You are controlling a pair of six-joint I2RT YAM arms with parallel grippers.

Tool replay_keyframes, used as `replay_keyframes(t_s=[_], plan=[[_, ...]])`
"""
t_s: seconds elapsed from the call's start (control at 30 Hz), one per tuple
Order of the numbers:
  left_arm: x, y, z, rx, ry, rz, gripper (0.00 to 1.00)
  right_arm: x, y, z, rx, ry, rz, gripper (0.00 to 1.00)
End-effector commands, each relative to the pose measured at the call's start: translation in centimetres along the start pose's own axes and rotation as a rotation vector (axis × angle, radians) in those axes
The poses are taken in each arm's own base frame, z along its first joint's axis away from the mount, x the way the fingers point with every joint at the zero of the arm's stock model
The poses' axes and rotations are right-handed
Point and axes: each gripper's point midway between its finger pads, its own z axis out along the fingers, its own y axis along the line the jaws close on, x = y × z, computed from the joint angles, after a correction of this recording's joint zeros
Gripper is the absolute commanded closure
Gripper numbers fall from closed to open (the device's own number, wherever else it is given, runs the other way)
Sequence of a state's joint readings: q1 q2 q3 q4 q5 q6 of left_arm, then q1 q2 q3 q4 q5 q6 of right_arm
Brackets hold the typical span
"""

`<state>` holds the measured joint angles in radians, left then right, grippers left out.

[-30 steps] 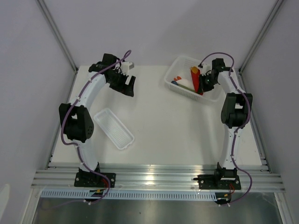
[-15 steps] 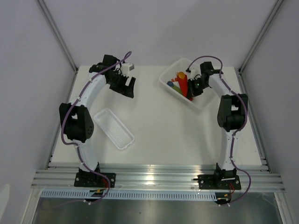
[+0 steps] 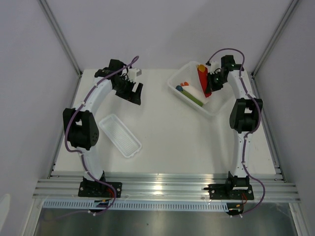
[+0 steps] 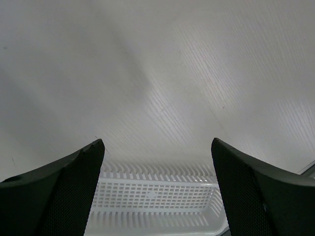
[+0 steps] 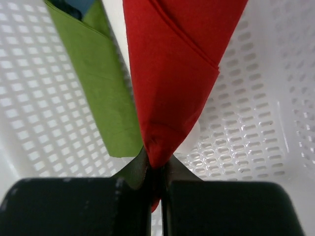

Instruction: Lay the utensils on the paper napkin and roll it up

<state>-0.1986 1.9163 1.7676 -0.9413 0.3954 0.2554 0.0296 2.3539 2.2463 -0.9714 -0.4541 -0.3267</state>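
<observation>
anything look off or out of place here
The folded red paper napkin isn't lying flat: the right gripper pinches its tip, holding it over the white mesh basket. The narrow white plastic tray sits diagonally on the table. Nothing looks spilled or damaged.

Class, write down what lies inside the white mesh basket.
Inside the basket lie a green roll, a blue piece and orange bits. The right gripper pinches the red paper napkin there; what it covers cannot be seen.

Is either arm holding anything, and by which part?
The right pincer is shut on the folded red paper napkin, pinching its narrow tip. The left pincer is open, holding nothing.
</observation>
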Motion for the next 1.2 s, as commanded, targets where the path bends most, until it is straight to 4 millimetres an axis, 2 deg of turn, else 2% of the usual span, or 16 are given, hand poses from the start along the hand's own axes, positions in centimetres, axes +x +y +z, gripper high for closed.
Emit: replay_keyframes(t_s=[0.0, 0.27, 0.43, 0.47, 0.5, 0.83, 0.97, 1.03, 1.1, 1.17], plan=[[-0.9, -0.2, -1.3, -0.009, -0.047, 0.023, 0.08, 1.8, -0.5, 1.1, -0.024, 0.067, 0.009, 1.00], [-0.6, -0.2, -1.0, -0.005, -0.039, 0.015, 0.08, 4.9, 1.0, 2.2, -0.144, 0.154, 0.033, 1.00], [-0.5, -0.3, -0.9, -0.001, -0.034, 0.011, 0.09, 4.9, 2.6, 2.6, -0.265, 0.123, 0.073, 1.00], [-0.5, -0.3, -0.8, 0.000, -0.035, 0.013, 0.09, 5.3, 1.0, 2.4, -0.259, 0.115, 0.119, 1.00], [-0.6, -0.3, -1.0, -0.001, -0.037, 0.014, 0.09, 5.5, 0.9, 2.5, -0.266, 0.117, 0.142, 1.00], [-0.4, -0.5, -0.8, 0.011, -0.036, 0.003, 0.09, 6.8, 1.6, 3.7, -0.351, 0.152, 0.261, 1.00], [-0.2, -0.5, -0.8, 0.013, -0.032, 0.000, 0.09, 7.4, 1.2, 3.9, -0.339, 0.177, 0.343, 1.00], [-0.2, -0.6, -0.8, 0.013, -0.031, 0.001, 0.09, 7.4, 1.3, 3.8, -0.342, 0.184, 0.383, 0.97], [-0.2, -0.6, -0.8, 0.016, -0.031, -0.002, 0.09, 7.3, 1.3, 3.6, -0.328, 0.186, 0.401, 0.87], [-0.2, -0.7, -0.9, 0.020, -0.033, -0.003, 0.10, 7.0, 1.2, 3.5, -0.311, 0.181, 0.416, 0.84]])
